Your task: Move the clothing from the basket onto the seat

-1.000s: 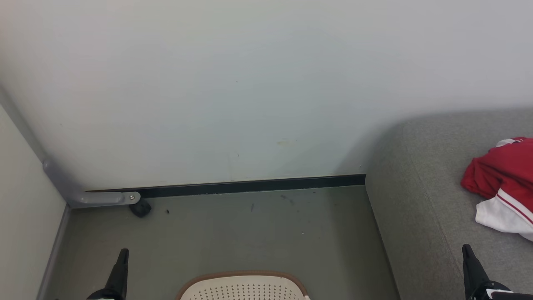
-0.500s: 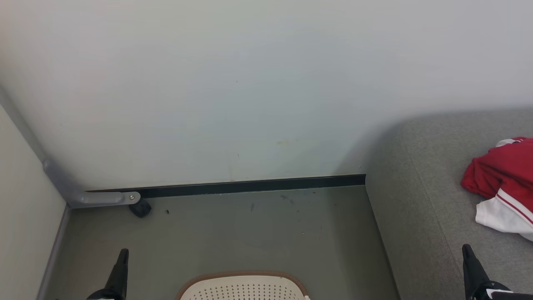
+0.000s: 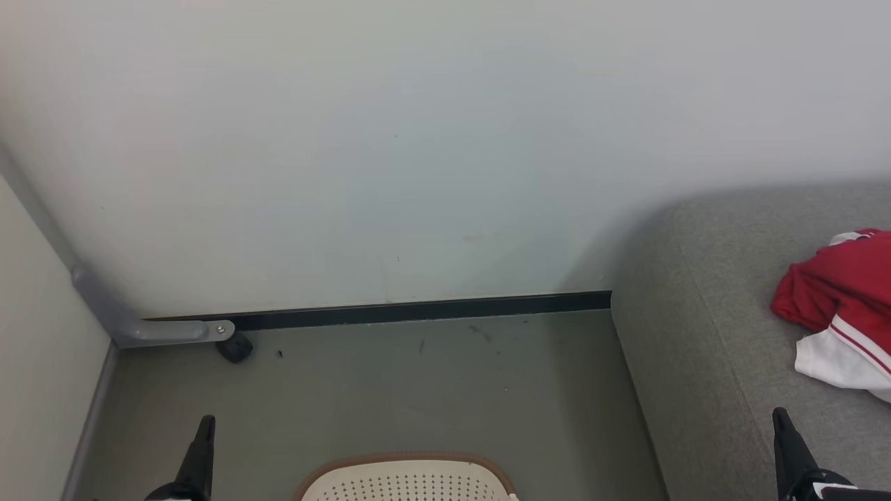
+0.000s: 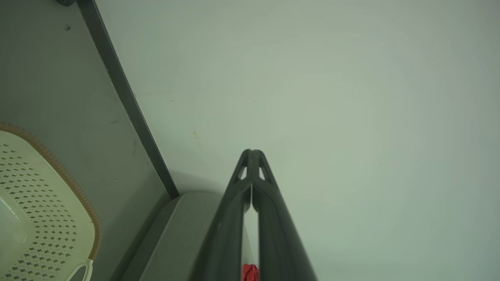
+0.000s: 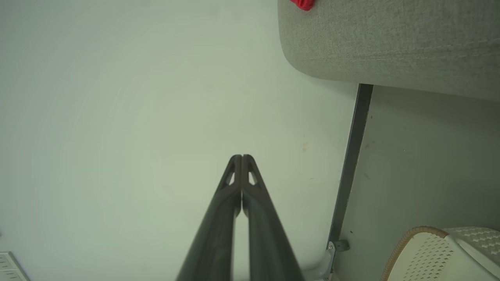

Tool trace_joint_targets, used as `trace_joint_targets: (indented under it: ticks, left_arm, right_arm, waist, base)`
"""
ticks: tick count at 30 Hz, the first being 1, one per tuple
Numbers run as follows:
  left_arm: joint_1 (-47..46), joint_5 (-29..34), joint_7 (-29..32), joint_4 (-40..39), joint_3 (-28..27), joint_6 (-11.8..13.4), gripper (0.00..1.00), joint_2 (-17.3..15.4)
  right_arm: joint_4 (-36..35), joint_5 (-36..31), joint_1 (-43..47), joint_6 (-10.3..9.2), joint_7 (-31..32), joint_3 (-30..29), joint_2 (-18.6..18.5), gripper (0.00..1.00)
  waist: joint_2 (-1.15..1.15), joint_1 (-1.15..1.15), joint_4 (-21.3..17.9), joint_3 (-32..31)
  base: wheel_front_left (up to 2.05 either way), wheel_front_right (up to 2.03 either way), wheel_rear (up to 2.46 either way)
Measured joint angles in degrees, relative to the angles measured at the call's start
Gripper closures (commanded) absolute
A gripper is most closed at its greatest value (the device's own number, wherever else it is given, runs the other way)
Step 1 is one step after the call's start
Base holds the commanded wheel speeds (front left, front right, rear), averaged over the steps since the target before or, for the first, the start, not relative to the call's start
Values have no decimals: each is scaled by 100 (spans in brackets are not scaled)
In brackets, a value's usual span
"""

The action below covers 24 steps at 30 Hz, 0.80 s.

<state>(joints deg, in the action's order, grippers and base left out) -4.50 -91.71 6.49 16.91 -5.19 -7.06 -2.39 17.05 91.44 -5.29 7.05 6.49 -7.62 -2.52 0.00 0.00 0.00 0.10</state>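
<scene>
Red-and-white clothing is seen heaped on the grey seat at the far right, just beyond the right jaws, the nearer pair. Both pairs of jaws are pressed together, empty. The basket is set near, between the arms, interior mostly hidden.

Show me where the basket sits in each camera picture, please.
Head view: basket at bottom centre, cut off by the edge.
Left wrist view: basket at lower left.
Right wrist view: basket in the lower right corner.
Shared landmark: the dark skirting strip where wall meets floor.
</scene>
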Motion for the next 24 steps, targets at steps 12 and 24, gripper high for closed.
trace_joint_targets:
  ticks: [12, 24]
  left_arm:
    - [0, 0, 0, 0, 0, 0, 100, 0]
    - [-1, 0, 0, -1, 0, 0, 100, 0]
  right_arm:
    - [-1, 0, 0, 0, 0, 0, 0, 100]
    - [-1, 0, 0, 0, 0, 1, 0, 100]
  waist:
    - [0, 0, 0, 0]
    - [0, 0, 0, 0]
  base:
    - [0, 0, 0]
    - [0, 0, 0]
